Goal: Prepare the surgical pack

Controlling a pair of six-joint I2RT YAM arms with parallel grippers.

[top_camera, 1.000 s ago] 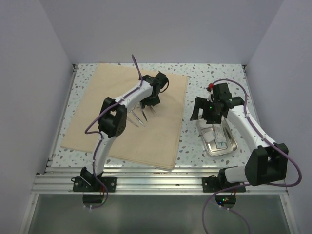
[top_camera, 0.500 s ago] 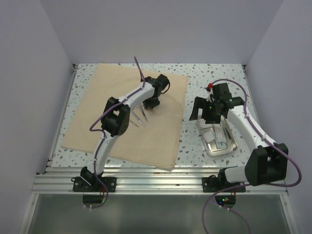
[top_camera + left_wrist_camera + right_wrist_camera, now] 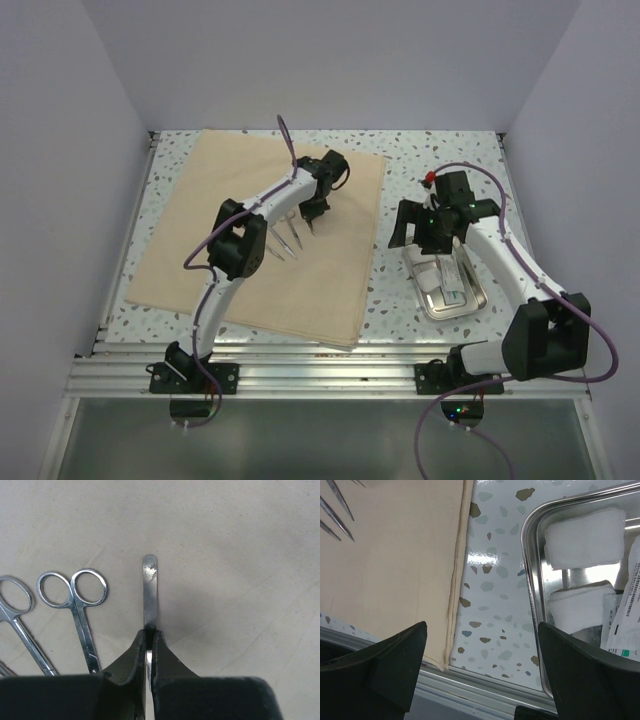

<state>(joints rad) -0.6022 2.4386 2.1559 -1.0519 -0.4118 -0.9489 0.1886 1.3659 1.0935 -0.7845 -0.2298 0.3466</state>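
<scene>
a speckled terrazzo table runs from the aluminium rail at its near edge to the far wall. a large tan cloth lies flat on the left half, its near right corner close to the rail. a shiny steel tray sits on the right, apart from the cloth, with bare terrazzo between them.

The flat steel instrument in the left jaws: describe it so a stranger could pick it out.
Find the tan cloth on the table's left half; steel tools lie near its middle. Yours is the plain flat strip with a rounded end, pinched by the left gripper, jaws shut. The scissors beside it have finger rings; it has none.
</scene>
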